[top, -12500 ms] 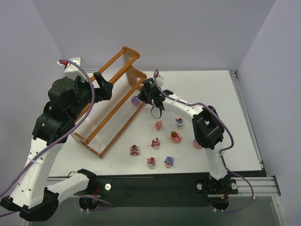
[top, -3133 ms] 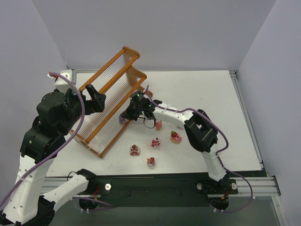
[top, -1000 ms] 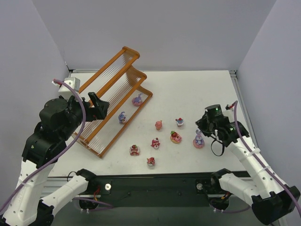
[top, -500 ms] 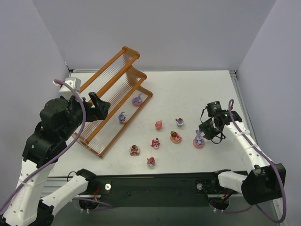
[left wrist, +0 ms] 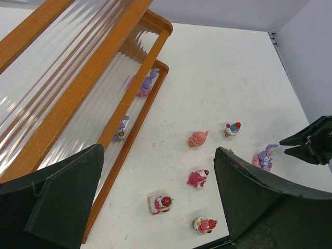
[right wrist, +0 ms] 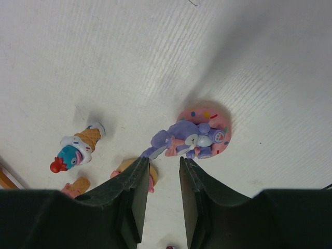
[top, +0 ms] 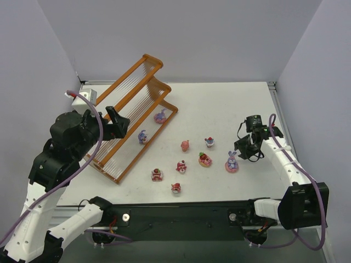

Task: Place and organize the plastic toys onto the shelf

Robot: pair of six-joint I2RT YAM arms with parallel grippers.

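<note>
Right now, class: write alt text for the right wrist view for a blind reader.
A purple plastic bunny on a pink sprinkled donut sits on the white table, just ahead of the right gripper, which is narrowly open and empty. An ice-cream-cone toy lies nearby.

Left hand (left wrist: 158, 155) gapes wide; right hand (right wrist: 164, 174) points down, narrowly parted.

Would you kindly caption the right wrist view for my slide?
Right end effector poised beside purple bunny on pink donut; ice-cream cone toy nearby.
</note>
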